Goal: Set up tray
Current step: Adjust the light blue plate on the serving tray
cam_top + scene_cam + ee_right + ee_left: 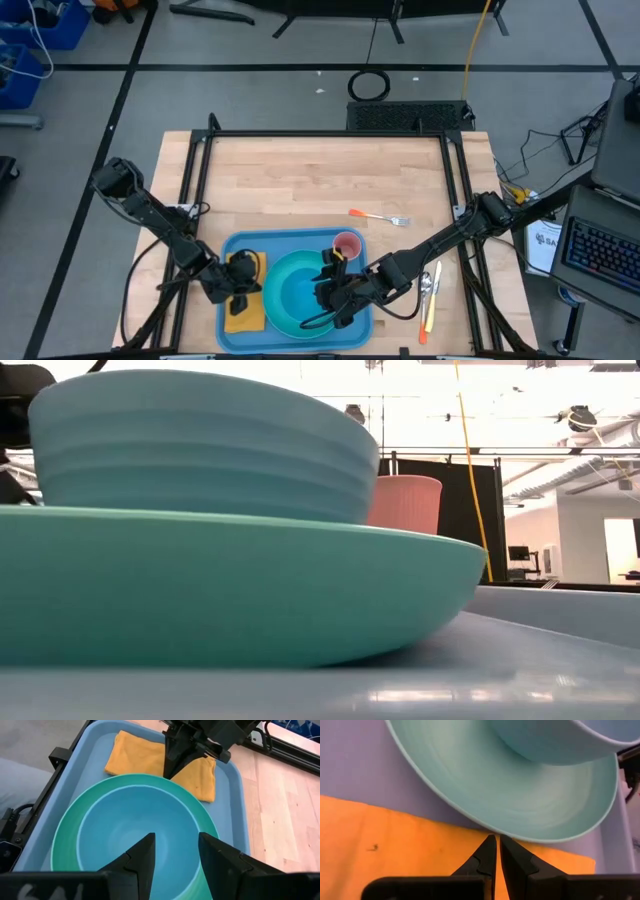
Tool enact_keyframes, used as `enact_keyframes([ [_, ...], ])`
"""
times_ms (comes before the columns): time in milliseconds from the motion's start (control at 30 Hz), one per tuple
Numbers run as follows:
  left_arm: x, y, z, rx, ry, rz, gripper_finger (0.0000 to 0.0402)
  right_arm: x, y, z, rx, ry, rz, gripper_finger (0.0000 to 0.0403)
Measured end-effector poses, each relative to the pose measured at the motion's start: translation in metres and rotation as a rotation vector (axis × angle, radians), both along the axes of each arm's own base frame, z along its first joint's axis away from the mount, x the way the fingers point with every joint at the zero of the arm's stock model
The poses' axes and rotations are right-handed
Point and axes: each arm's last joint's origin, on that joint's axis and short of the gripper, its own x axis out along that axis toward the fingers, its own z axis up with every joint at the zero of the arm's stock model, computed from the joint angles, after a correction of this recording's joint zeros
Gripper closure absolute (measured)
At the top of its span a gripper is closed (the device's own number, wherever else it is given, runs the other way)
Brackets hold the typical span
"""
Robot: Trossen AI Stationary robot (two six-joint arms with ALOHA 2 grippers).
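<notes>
Teal plate [200, 590] under blue bowl [135, 835], right end effector [175, 852] spread above, left end effector [497, 851] pressed together on napkin [395, 850]; could drag napkin off tray [235, 800].

Pale wooden table [300, 180], blue tray [235, 250] at near edge, orange-handled fork [378, 217] mid-table, cutlery [430, 295] beside tray

Floor [250, 45]: grey, you'll see dark seams crossing it.
Table [320, 170]: light wood, black frame rails.
Blue bins [35, 40]: on the floor off the far left corner.
Yellow cable [475, 50]: hanging.
Keyboard [605, 255]: at your right.
Ceiling [480, 400]: bright overhead lighting.
</notes>
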Motion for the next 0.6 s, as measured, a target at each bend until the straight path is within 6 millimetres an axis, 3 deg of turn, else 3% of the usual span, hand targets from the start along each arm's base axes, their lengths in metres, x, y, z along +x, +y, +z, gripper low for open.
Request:
enact_keyframes([
  [300,0.005,0.001,0.003,-0.004,-0.037,-0.006,0.0376,0.001,-0.002,-0.001,0.020,-0.003,-0.019,0.0264],
  [600,0.006,0.002,0.004,0.011,-0.058,-0.011,0.0376,0.009,-0.015,-0.028,0.118,-0.002,0.031,0.0264],
])
